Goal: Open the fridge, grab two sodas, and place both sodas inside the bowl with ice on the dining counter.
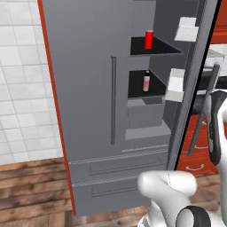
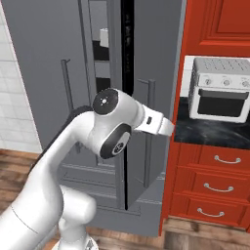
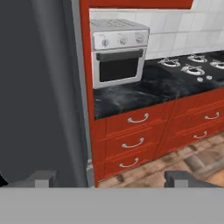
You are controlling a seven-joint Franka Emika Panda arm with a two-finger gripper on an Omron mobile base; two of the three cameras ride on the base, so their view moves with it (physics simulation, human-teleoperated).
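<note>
Left base view: fridge (image 1: 88, 97) ajar, soda (image 1: 149, 39) inside

Arm bent at elbow, forearm reaching forward and right. Gripper (image 3: 111, 178) level, jaws spread wide apart, holding nothing.

The claw (image 3: 111, 178) shows merely as two dark tips, cut off by the bottom edge of the hand view. In the right base view the arm's wrist hides the middle part of the fridge (image 2: 49, 73) gap. Left of the claw, the fridge door (image 3: 39, 87) runs out of frame. Ahead and to the right, the cooktop (image 3: 192, 65) is cropped at the edge. The small bottle (image 1: 146, 81) inside the fridge is too small to identify.
</note>
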